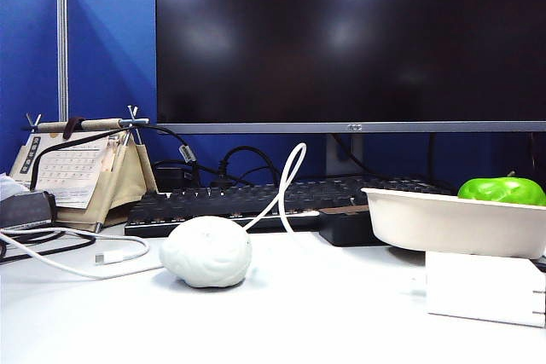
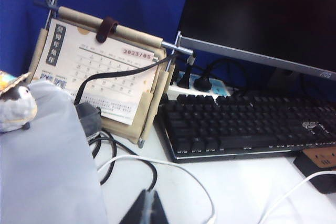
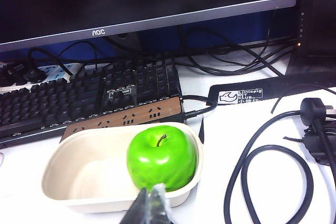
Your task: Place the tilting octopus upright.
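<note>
Octopus could not be picked out in any view, so with the left gripper [image 2: 147, 203] pinched closed and empty above the cables [image 2: 173, 169] and the right gripper [image 3: 149, 198] likewise closed and empty by the bowl [image 3: 52, 167], either risked seizing the white grooved ball [image 1: 206, 251] instead.

Low exterior camera faces the monitor [image 1: 350, 40]; both wrist cameras share its keyboard [image 2: 247, 124].

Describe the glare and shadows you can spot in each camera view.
Exterior view: soft ceiling-light glare on the black monitor screen; faint shadow beneath the white wrinkled lump. Right wrist view: glossy highlights on the green apple. Left wrist view: even light, no glare.
</note>
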`<move>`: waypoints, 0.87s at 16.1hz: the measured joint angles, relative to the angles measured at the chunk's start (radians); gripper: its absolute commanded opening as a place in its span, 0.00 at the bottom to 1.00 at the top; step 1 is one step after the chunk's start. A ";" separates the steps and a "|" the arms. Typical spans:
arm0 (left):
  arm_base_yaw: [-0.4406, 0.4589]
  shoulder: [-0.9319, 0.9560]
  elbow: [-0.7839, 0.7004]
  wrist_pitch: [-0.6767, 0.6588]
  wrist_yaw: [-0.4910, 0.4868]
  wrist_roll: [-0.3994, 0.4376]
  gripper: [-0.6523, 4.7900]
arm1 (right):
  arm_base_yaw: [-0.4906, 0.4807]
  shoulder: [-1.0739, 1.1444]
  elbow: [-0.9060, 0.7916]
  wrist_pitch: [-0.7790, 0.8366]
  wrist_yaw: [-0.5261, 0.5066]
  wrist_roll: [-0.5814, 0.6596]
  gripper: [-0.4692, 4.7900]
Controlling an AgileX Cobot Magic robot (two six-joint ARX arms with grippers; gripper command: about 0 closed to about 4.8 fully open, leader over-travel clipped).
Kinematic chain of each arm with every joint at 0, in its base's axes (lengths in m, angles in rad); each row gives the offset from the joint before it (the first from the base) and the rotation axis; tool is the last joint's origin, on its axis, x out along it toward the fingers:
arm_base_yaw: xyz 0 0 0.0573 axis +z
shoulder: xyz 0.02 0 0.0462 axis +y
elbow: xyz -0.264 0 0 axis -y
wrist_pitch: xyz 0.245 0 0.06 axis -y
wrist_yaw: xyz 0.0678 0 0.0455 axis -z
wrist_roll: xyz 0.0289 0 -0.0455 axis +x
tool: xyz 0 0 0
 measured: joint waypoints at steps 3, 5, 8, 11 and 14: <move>0.003 0.000 -0.008 0.028 0.000 0.000 0.11 | 0.000 0.000 0.000 0.000 0.000 0.000 0.08; 0.005 0.000 -0.008 0.040 0.000 0.000 0.11 | 0.000 0.000 0.000 0.000 0.000 0.000 0.08; 0.058 0.000 -0.008 0.059 0.020 -0.005 0.11 | 0.000 0.000 0.000 0.000 0.000 0.000 0.08; 0.146 0.000 -0.008 0.060 0.088 -0.016 0.11 | 0.000 0.000 0.000 0.000 0.000 0.000 0.08; 0.154 0.000 -0.009 0.060 0.100 -0.016 0.11 | 0.000 0.000 0.000 0.000 0.000 0.000 0.08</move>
